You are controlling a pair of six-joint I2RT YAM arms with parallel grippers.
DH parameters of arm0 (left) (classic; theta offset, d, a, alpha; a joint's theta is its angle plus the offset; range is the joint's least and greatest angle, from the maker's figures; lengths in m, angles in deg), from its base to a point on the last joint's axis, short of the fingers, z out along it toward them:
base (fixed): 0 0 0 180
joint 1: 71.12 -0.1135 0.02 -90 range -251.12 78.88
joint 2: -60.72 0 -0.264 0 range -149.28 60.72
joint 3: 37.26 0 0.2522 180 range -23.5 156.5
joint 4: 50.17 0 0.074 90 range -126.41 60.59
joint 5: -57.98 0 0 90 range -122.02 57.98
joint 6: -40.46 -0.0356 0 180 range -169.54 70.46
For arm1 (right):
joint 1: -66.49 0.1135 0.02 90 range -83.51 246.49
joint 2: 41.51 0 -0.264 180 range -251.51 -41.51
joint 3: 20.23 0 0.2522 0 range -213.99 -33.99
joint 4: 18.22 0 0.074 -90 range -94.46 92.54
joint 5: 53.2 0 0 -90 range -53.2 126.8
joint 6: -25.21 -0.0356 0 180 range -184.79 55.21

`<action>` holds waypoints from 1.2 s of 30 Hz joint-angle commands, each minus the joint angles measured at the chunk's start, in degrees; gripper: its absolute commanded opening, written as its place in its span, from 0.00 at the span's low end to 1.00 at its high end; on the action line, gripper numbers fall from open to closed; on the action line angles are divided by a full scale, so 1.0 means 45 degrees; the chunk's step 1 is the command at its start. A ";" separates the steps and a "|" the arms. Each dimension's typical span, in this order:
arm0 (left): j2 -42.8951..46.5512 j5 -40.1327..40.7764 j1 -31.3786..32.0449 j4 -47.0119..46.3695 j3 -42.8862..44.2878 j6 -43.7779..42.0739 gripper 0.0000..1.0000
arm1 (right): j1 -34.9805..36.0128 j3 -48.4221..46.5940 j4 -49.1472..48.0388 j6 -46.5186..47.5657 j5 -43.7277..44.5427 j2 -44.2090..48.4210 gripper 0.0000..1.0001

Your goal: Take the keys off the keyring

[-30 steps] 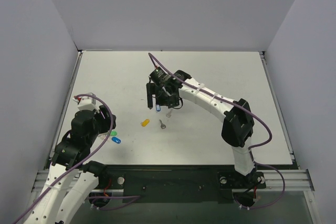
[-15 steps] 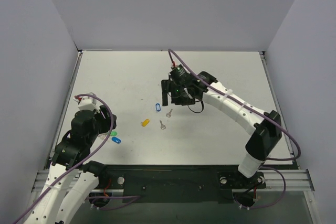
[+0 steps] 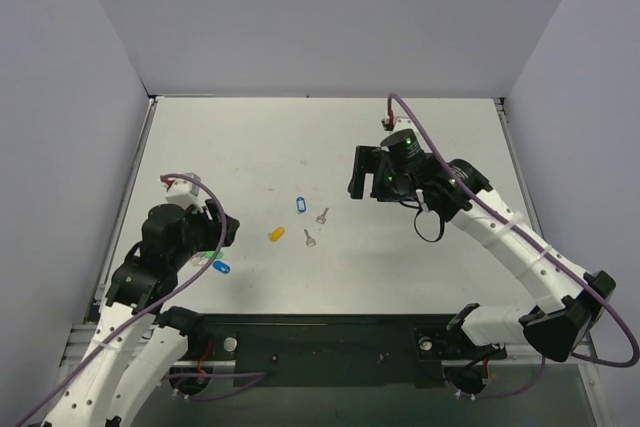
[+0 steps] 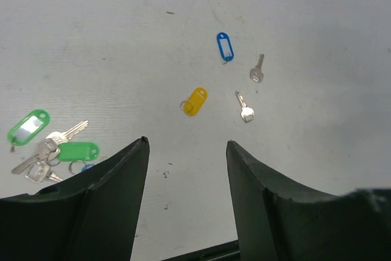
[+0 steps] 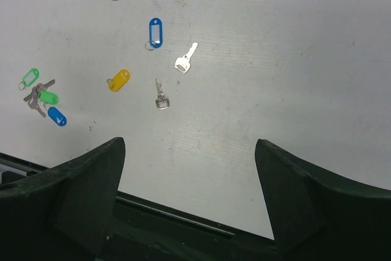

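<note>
2 white-link arms [image 3: 505,239] w/ black joints, black jaws, purple cables [image 3: 410,102] alongside.

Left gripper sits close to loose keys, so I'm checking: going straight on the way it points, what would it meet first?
Probably bare table, short of the yellow keyring centred ahead of the left gripper; depth is unclear.

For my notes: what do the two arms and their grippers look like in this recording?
The left arm and right arm share white links, black joint housings and black wrists. A thin purple cable trails along each. The left gripper and right gripper have broad matte black fingers tapering to rounded tips. No markings are readable.
</note>
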 commanded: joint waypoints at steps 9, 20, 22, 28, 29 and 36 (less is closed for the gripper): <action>-0.3825 -0.2174 0.2715 -0.4811 -0.0816 0.2001 0.59 | -0.0784 0.2091 0.0790 -0.0368 0.0954 0.2993 0.82; -1.0269 -0.0838 0.5785 -0.6648 0.1467 0.3718 0.53 | -0.0960 0.3323 0.1454 -0.0603 0.1227 0.5064 0.83; -1.1363 -0.0838 0.5864 -0.6921 0.1994 0.4206 0.53 | -0.0980 0.3401 0.1591 -0.0583 0.1306 0.5377 0.83; -1.3865 -0.0838 0.5845 -0.6766 0.3188 0.5905 0.51 | -0.1019 0.3421 0.2040 -0.0623 0.1462 0.5983 0.83; -1.4234 -0.0916 0.5845 -0.6766 0.3305 0.6062 0.50 | -0.1019 0.3441 0.2060 -0.0661 0.1462 0.6061 0.83; -1.5312 -0.0995 0.5358 -0.6923 0.2994 0.6747 0.43 | -0.1019 0.3519 0.2138 -0.0720 0.1384 0.6257 0.83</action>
